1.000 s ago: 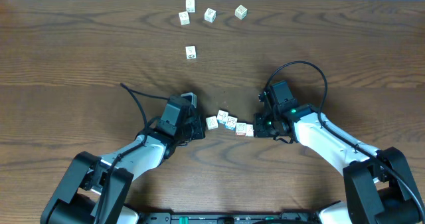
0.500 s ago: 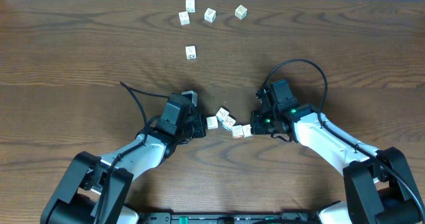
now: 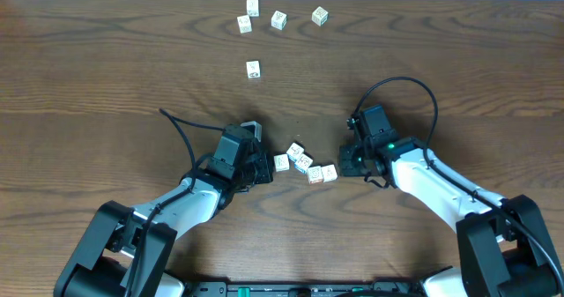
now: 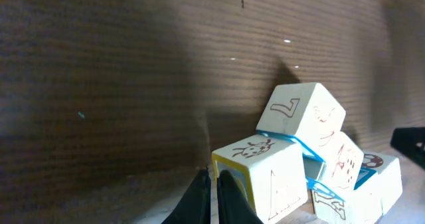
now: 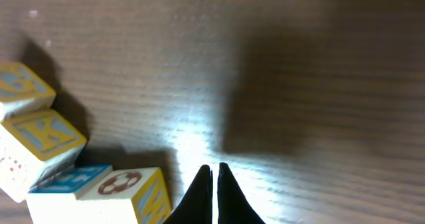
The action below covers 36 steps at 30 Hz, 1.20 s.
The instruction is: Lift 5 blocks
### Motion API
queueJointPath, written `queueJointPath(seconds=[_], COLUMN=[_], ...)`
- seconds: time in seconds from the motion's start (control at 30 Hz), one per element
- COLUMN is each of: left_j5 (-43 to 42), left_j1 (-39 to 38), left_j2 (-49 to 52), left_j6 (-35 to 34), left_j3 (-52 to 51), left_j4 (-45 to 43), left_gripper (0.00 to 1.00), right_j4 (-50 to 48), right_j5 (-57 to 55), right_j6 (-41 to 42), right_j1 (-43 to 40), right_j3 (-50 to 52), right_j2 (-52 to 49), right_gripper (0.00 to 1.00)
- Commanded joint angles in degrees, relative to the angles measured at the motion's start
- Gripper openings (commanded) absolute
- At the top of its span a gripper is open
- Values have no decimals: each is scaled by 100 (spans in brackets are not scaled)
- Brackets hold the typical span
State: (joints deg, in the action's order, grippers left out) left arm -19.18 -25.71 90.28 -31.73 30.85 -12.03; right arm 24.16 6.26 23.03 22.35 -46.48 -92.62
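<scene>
Since a second ago the right end effector has nudged the blocks toward the left end effector; both are pinched shut, empty, so squeezing the crooked row between them could buckle it.

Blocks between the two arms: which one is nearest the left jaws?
The block at the cluster's left end, right beside the left jaws; the other four lie farther right.
</scene>
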Motion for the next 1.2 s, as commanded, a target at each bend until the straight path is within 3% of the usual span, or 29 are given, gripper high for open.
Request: queueJointPath(seconds=[0.0, 0.53, 0.9, 1.17], left_j5=[24, 74, 74, 76], left_j1=[-11, 601, 1163, 1394], left_j2=[50, 50, 48, 48], left_j6=[177, 431, 715, 911], left_j3=[136, 136, 138, 138], left_j4=[116, 282, 734, 901], left_gripper=[7, 7, 7, 7], right_j4=[-63, -1165, -1110, -785], right_j5=[275, 328, 645, 599], right_j6=[-238, -378, -402, -402], right_j1=[-116, 28, 610, 946], right_j3=[-428, -984, -1958, -2022], right_j2=[-28, -518, -1749, -1840], right_gripper=[4, 1, 1, 1])
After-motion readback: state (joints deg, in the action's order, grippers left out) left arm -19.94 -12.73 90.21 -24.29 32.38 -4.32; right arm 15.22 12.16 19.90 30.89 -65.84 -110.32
